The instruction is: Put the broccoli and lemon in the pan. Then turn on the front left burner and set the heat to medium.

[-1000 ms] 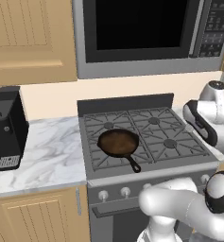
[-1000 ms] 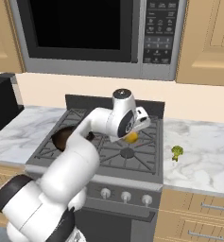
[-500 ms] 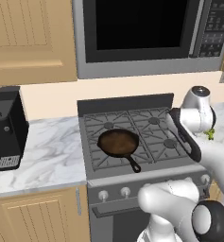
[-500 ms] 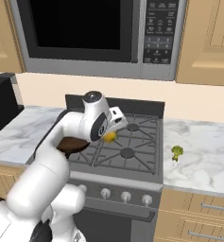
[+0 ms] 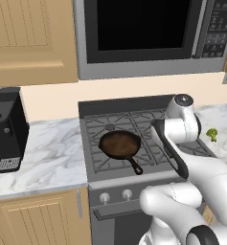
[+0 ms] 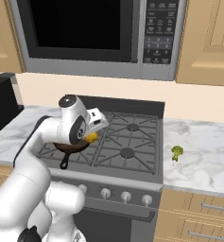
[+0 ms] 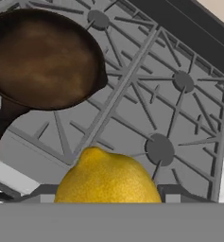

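My gripper point(image 6: 91, 136) is shut on the yellow lemon point(image 7: 108, 177) and holds it above the stove, just right of the pan point(image 7: 42, 59). The lemon point(image 6: 90, 138) shows as a small yellow spot under the hand. The dark skillet point(image 5: 120, 144) sits on the stove's front left and is empty, its handle pointing to the front. It covers the front left burner. On the marble counter right of the stove lies the green broccoli point(image 6: 177, 151), also seen past the arm point(image 5: 211, 134).
Grey grates point(image 7: 142, 94) cover the stove, with other burner caps point(image 7: 159, 149) bare. Knobs point(image 6: 126, 195) line the stove's front. A black coffee machine point(image 5: 7, 129) stands on the left counter. A microwave point(image 5: 148, 33) hangs above the stove.
The arm has swung left across the stove with the lemon, from over the right burners to beside the pan. The broccoli and pan have not moved.
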Motion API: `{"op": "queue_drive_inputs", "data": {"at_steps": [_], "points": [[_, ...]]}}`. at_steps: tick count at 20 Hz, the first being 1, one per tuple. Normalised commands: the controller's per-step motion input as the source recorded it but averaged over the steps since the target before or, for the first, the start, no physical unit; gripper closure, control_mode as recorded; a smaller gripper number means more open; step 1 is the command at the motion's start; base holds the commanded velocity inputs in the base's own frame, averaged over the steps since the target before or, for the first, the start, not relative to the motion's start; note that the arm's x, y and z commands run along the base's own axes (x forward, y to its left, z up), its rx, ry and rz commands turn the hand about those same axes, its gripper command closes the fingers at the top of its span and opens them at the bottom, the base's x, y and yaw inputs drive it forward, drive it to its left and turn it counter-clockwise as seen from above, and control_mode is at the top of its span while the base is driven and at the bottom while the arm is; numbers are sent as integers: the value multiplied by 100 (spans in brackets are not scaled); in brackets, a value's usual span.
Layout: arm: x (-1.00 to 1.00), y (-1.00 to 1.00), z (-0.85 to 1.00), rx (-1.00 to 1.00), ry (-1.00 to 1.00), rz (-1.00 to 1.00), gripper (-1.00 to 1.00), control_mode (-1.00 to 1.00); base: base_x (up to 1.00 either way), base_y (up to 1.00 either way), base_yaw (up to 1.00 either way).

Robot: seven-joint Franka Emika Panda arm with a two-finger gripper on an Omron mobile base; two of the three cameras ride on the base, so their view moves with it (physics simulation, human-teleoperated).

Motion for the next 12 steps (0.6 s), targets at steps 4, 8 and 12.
{"op": "queue_drive_inputs", "data": {"at_steps": [4,8,12], "points": [[0,44,0,0,-3,0,100,-100,0,0,0],[0,46,0,0,0,0,100,-100,0,0,0],[0,42,0,0,0,0,100,-100,0,0,0]]}}
